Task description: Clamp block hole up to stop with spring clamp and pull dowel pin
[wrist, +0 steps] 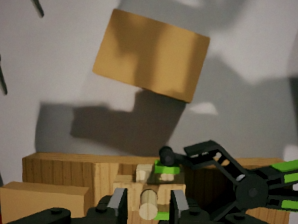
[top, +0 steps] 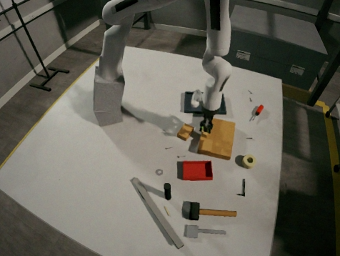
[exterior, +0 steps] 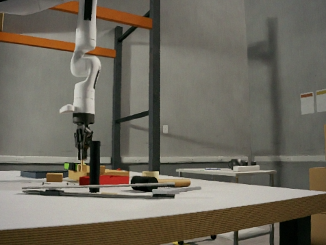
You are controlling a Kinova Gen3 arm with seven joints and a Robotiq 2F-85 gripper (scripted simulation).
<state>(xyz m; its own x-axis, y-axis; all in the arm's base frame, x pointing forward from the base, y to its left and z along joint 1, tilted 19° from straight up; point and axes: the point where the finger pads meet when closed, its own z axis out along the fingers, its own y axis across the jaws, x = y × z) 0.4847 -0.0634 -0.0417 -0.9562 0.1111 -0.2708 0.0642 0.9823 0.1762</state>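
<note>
My gripper point(top: 206, 131) point(exterior: 82, 159) point(wrist: 148, 205) points down over the bench board point(top: 223, 143) point(wrist: 60, 170). Its fingers stand on either side of the upright dowel pin point(wrist: 148, 206), with a gap on both sides, so it is open. The pin stands in the small pale wooden block point(wrist: 134, 194). The spring clamp point(wrist: 250, 190) has green pads above and below the wood pieces beside the pin in the wrist view; its handles reach right. A small pale piece point(wrist: 144, 172) shows just beyond the pin; whether it belongs to the stop or is loose, I cannot tell.
An orange-brown block point(top: 185, 132) point(exterior: 54, 177) point(wrist: 151, 55) lies on the table beside the board. A taller wooden piece point(wrist: 45, 197) is left in the wrist view. A red tray point(top: 197, 170), dark blue tray point(top: 189, 105), tape roll point(top: 249, 159), mallet point(top: 218, 213) and upright black cylinder point(top: 167, 191) stand around.
</note>
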